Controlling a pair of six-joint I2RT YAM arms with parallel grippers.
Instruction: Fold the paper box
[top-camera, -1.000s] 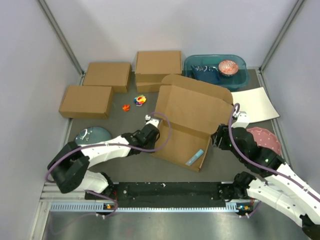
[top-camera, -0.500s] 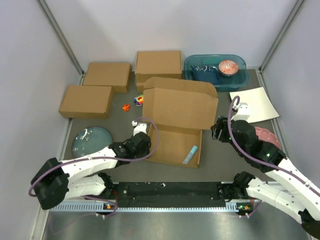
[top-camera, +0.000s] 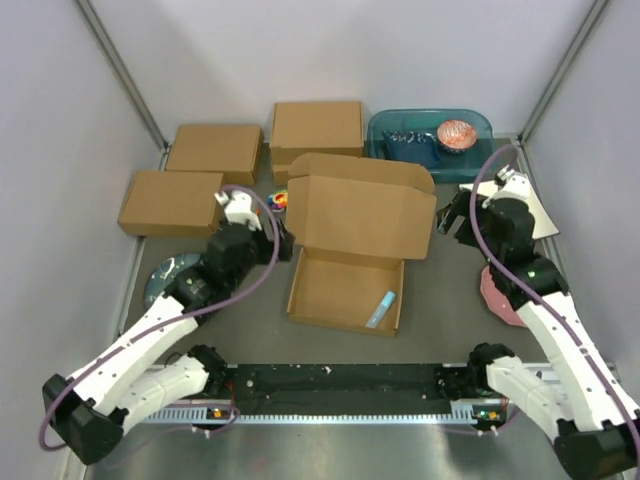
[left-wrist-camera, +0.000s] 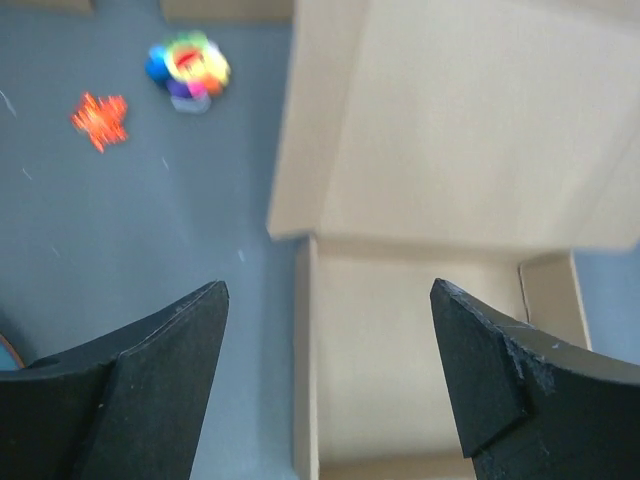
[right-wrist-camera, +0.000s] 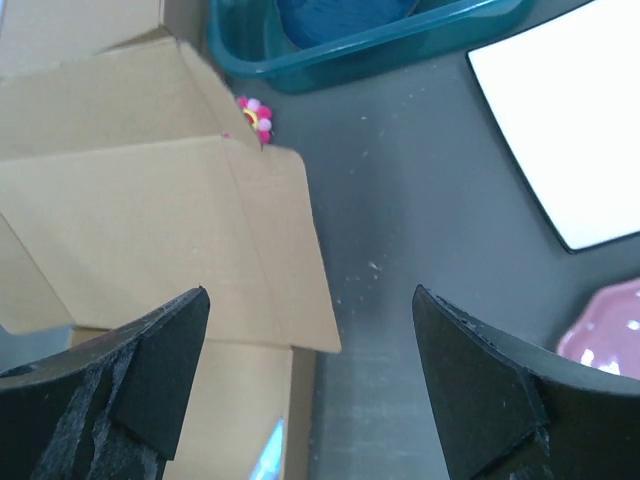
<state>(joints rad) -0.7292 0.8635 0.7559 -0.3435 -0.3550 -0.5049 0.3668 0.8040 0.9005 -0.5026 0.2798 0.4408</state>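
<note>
The paper box (top-camera: 335, 295) lies in the middle of the table as a shallow brown tray, its lid (top-camera: 360, 215) standing upright along the far side. A pale blue strip (top-camera: 380, 310) lies inside it. My left gripper (top-camera: 281, 240) hovers open just off the tray's left wall, touching nothing. In the left wrist view that gripper (left-wrist-camera: 330, 290) straddles the tray's left wall (left-wrist-camera: 303, 370) from above. My right gripper (top-camera: 450, 222) is open beside the lid's right edge. From the right wrist the gripper (right-wrist-camera: 311, 292) shows open, over the lid's corner (right-wrist-camera: 270, 260), holding nothing.
Three closed cardboard boxes (top-camera: 172, 201) (top-camera: 214, 150) (top-camera: 317, 128) stand at the back left. A teal bin (top-camera: 385, 125) is at the back right. A white sheet (top-camera: 545, 218) and pink plate (top-camera: 495, 295) lie right. A glass disc (top-camera: 160, 275) lies left. Small coloured toys (left-wrist-camera: 188, 70) sit behind.
The box turned straight and slid left, still flat with its lid upright. The left gripper opened and let go of it, the right opened wider, and both arms drew back outward and toward the far side.
</note>
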